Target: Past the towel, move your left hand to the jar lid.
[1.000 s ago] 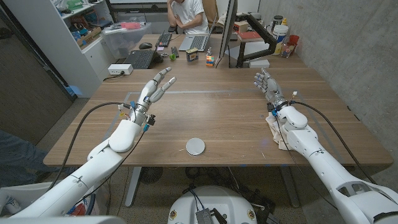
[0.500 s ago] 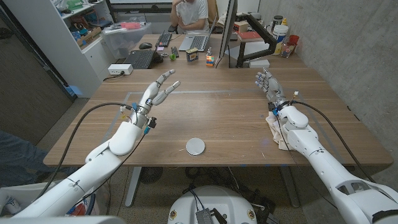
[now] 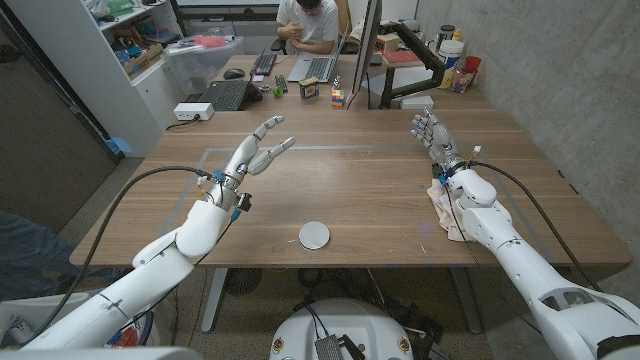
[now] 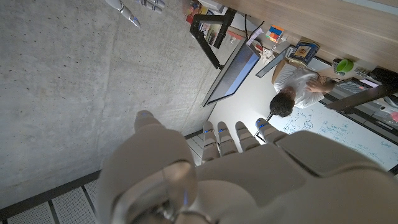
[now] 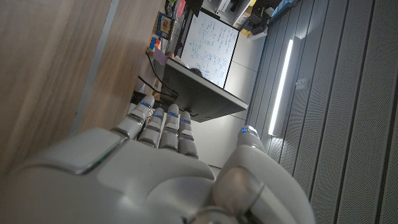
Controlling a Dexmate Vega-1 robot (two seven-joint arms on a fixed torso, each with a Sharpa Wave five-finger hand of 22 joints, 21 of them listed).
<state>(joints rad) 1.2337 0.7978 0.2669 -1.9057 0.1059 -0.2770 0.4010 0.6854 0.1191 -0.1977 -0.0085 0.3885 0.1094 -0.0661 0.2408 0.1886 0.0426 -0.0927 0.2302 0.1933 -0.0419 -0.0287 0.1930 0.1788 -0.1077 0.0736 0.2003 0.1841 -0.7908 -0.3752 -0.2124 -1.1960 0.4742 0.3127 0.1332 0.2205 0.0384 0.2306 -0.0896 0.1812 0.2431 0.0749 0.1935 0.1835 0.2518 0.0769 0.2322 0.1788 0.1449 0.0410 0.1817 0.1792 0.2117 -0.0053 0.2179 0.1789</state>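
Reaching up from the near left corner, the left arm slants toward the middle of the wooden surface, and the left hand hangs above it with its fingers spread apart and stretched forward, holding nothing. A black cable loops from that wrist back toward the near edge. Between the two arms, close to the near edge, the white round jar lid lies flat, well apart from the left hand and nearer the robot than it. Over on the right side, the right hand is raised with its fingers loosely apart and empty, and its forearm passes over the crumpled pale towel, which lies by the right wrist. No writing on the lid or the towel can be read; scribbled lines on a whiteboard in the left wrist view are too small to make out. At the far end of the surface stand a laptop, a keyboard, a colourful cube and a monitor on a black arm, with a seated person behind them. White shelves stand at the left, and a grey concrete wall runs along the right.
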